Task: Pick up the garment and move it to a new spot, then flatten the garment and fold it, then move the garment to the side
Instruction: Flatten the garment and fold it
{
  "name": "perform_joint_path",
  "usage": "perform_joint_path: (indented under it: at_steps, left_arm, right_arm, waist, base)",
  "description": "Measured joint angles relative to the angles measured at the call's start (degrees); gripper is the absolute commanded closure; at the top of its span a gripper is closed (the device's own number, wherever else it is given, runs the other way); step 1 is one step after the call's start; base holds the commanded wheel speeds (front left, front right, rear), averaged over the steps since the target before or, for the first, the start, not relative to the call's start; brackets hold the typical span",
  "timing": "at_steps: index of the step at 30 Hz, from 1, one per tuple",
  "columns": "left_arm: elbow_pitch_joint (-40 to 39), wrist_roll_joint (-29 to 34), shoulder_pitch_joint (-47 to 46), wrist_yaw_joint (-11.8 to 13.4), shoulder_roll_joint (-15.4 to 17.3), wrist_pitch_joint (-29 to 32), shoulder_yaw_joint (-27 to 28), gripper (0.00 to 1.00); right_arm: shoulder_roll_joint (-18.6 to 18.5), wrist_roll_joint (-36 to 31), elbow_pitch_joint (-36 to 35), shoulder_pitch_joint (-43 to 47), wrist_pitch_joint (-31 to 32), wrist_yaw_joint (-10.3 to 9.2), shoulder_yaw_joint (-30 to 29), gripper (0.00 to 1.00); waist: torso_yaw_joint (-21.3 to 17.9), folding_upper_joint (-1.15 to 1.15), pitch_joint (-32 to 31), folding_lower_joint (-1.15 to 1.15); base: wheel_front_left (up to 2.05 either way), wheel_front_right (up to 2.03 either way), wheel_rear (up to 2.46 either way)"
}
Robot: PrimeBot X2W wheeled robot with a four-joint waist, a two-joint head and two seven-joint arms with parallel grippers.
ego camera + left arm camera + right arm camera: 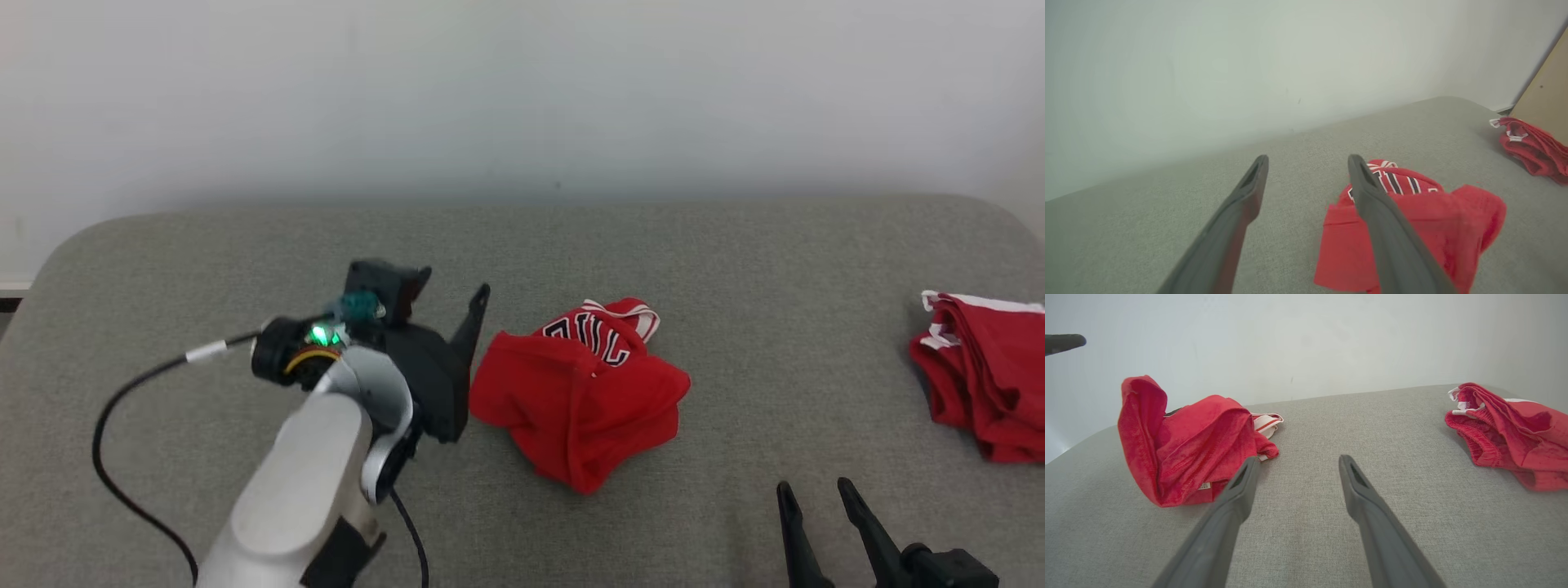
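In the head view you look to be at the pick-up: the crumpled red jersey lies on the grey table, your left gripper just beside its left edge, your right gripper well apart. The left wrist view shows those jaws wide and empty, so you likely need to shift onto a fold and close. The right wrist view shows its jaws equally spread, holding nothing.
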Motion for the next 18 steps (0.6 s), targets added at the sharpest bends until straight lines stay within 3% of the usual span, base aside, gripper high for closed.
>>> perform_joint_path:
  at_steps: [2, 10, 18]
  left_arm:
    - [2.88, -1.14, -4.78, 0.18, 0.02, 3.61, 0.53, 0.00]
    - [12.89, -3.82, -16.85, 5.03, -0.47, 16.62, 1.05, 0.00]
    - [20.01, -3.53, -23.31, 7.14, 0.43, 27.00, 0.04, 0.00]
  right_arm:
    - [0.05, -0.01, -0.34, -1.15, 0.13, 0.00, 0.89, 0.00]
    - [0.42, 0.23, -0.13, -4.02, -0.65, 0.00, 3.89, 0.00]
    - [1.09, 0.96, 1.29, -4.67, -2.43, 0.00, 5.12, 0.00]
  waist:
    - [-1.43, 0.00, 0.75, 0.00]
    - [-10.13, 0.00, 4.37, 0.00]
    - [-19.97, 0.00, 8.85, 0.00]
  base:
    - [0.00, 0.00, 0.00]
    - [0.00, 0.00, 0.00]
    - [0.00, 0.00, 0.00]
